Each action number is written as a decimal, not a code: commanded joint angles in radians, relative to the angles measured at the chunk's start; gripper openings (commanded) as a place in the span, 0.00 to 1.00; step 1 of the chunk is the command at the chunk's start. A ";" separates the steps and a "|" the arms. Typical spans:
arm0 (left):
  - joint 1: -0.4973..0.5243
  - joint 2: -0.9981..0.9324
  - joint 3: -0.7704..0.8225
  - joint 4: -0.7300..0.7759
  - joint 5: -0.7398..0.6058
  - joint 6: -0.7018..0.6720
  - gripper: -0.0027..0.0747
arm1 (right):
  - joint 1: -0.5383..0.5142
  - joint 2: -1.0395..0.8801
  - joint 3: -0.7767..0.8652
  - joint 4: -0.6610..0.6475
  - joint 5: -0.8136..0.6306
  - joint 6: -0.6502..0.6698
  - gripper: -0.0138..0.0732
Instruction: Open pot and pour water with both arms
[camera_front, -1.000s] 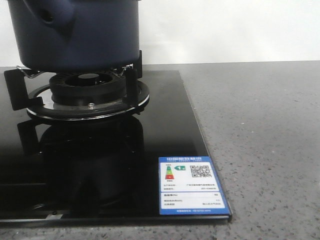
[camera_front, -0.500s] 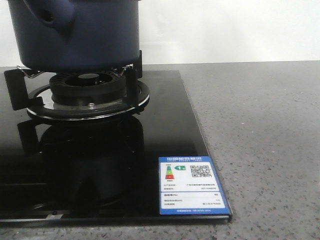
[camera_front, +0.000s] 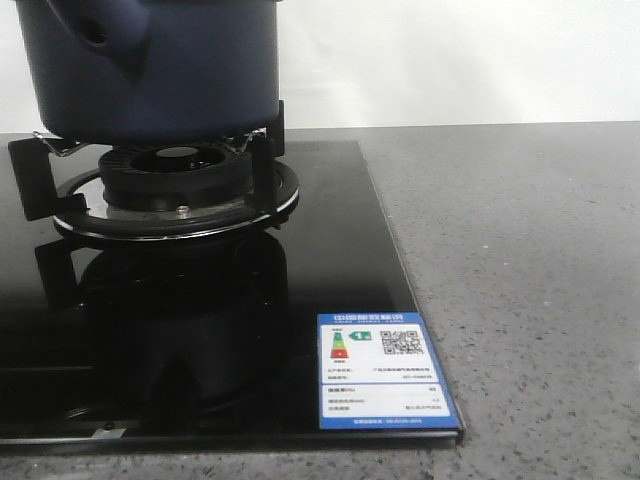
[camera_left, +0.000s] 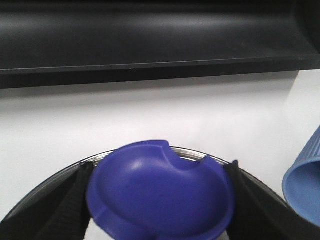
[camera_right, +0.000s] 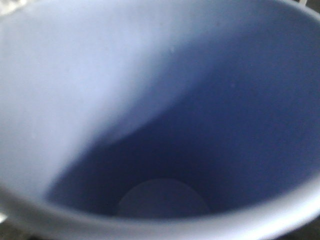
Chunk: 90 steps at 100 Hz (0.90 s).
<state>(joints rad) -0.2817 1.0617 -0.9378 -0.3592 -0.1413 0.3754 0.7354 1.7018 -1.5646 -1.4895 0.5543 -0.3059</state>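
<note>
Watching for risk: I see the pot (camera_front: 155, 65) upright on the burner (camera_front: 175, 180) of the black stove (camera_front: 330, 260), long axis vertical, stubby handle (camera_front: 105, 30) pointing toward the camera. The left fingers (camera_left: 75, 200) sit spread either side of a dark blue knob (camera_left: 160, 192), seemingly gripping it; the lid could slip. The cup (camera_right: 160, 120) fills my right wrist view, so I cannot tell that grip. The cup (camera_left: 305, 185) hangs near the lid; they could collide, spilling water onto the surface (camera_front: 520, 250).

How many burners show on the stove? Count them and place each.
1. The burner sits at the glass cooktop's back left, directly under the pot. Others may lie outside the frame.
</note>
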 joint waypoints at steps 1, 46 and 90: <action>-0.001 -0.023 -0.036 0.004 -0.111 0.000 0.54 | 0.004 -0.049 -0.039 -0.076 -0.015 -0.001 0.56; -0.001 -0.023 -0.036 0.004 -0.111 0.000 0.54 | 0.004 -0.049 -0.039 -0.079 -0.029 -0.001 0.56; -0.001 -0.023 -0.036 0.004 -0.111 0.000 0.54 | 0.004 -0.049 -0.039 -0.032 -0.008 0.011 0.56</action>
<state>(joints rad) -0.2817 1.0617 -0.9378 -0.3592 -0.1413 0.3754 0.7354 1.7018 -1.5646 -1.5080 0.5272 -0.3026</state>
